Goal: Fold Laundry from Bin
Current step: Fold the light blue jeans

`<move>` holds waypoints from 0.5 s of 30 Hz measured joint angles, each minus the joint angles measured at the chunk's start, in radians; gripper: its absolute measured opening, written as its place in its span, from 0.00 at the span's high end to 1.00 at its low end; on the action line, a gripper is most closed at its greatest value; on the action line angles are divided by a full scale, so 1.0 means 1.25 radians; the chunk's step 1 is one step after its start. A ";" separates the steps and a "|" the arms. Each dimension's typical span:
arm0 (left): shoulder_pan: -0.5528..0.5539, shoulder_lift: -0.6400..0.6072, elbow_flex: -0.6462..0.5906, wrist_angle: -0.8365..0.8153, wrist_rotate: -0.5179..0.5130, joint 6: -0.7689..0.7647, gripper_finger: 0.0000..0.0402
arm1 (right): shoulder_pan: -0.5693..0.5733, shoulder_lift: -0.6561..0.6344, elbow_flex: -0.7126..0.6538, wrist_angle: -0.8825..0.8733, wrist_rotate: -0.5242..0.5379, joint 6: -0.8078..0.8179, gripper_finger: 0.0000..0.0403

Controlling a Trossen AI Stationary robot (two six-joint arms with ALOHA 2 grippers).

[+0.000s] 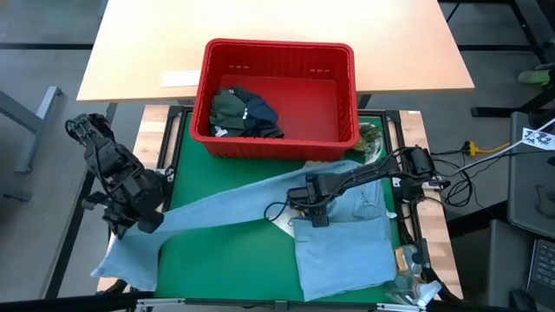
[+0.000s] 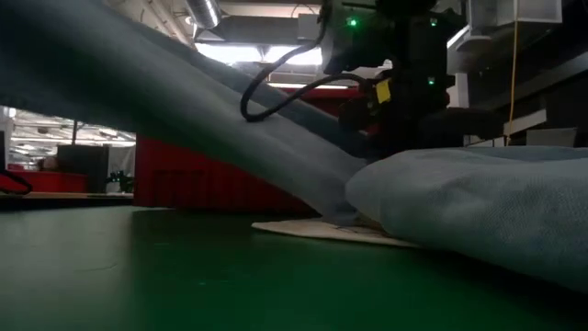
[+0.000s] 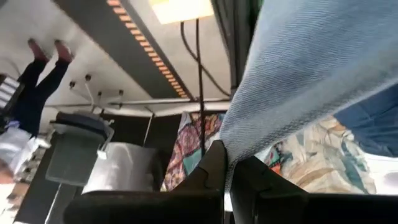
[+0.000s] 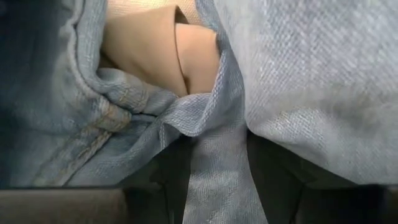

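From above, the red bin [image 1: 279,97] sits at the back of the green mat [image 1: 234,260] with dark clothes [image 1: 244,113] inside. The light blue jeans lie on the mat. The left gripper [image 1: 143,217] pinches one trouser leg end tight, and the right gripper [image 1: 316,215] presses down mid-jeans. From table height, the jeans leg stretches up. In the right wrist view, blue cloth [image 4: 217,174] sits between partly open fingers.

Overhead view looks straight down; red bin [image 1: 277,95] at 12 o'clock. Low view looks level across the green mat [image 2: 184,276]. Wrist views sit close against the blue jeans [image 4: 311,81], shared by all.
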 joint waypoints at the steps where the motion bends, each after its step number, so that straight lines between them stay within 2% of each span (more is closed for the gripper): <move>1: 0.000 0.000 0.000 0.002 -0.015 0.003 1.00 | 0.000 0.001 0.006 -0.005 0.000 -0.007 0.60; 5: 0.000 0.000 0.000 0.055 -0.089 0.015 1.00 | 0.000 0.000 0.059 -0.050 0.000 -0.032 0.60; 9: 0.011 0.000 0.000 0.165 -0.199 0.012 1.00 | 0.001 -0.005 0.129 -0.083 0.000 -0.049 0.60; 15: 0.011 0.007 0.000 0.272 -0.418 0.012 1.00 | 0.001 -0.010 0.216 -0.065 0.002 -0.088 0.60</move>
